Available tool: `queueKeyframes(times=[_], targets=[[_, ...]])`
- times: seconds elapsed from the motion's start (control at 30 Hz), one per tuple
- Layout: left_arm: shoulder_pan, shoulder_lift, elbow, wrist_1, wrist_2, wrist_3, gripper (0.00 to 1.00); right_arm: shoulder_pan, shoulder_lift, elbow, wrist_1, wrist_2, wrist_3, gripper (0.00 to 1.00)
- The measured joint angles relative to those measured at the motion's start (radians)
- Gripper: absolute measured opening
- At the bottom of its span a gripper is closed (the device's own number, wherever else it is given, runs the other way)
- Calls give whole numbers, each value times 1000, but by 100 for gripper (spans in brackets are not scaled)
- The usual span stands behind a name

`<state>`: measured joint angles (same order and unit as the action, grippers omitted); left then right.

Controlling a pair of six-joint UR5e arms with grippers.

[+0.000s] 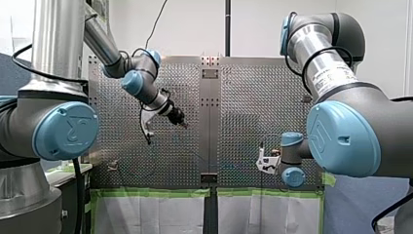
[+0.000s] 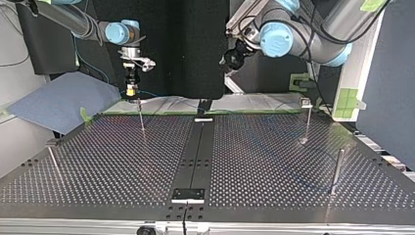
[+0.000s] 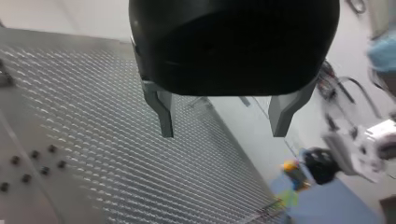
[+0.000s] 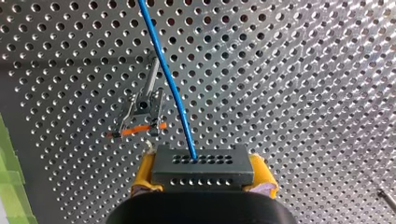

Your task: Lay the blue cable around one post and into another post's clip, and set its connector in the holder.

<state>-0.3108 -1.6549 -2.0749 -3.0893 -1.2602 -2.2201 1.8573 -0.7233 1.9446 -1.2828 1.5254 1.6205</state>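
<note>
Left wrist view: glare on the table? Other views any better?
Left wrist view: yes, the perforated table shines in streaks, holes washed out. Right wrist view: even light, holes, blue cable and connector clear. Top view: table dark, slight sheen.

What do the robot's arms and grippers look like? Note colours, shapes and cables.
My left arm and right arm have silver tubes, grey joints, round blue caps and black cables. The left gripper is black with grey metal fingers; the right gripper has yellow pads.

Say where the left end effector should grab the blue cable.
Likely the straight stretch of blue cable just ahead of the connector that my right end effector clamps. It is thin and straight there, so bring my open left end effector in sideways, fingers straddling it.
</note>
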Motion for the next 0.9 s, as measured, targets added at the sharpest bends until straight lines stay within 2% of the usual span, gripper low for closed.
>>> queueKeyframes(times=[0.4, 0.7, 0.9], targets=[[-92, -100, -89, 100, -100, 100, 100, 6, 0, 0, -14, 9, -5, 5], [-112, -182, -49, 182, -182, 182, 100, 15, 0, 1, -10, 15, -11, 5], [-122, -225, -19, 225, -218, 224, 100, 17, 0, 3, -3, 35, -12, 5]])
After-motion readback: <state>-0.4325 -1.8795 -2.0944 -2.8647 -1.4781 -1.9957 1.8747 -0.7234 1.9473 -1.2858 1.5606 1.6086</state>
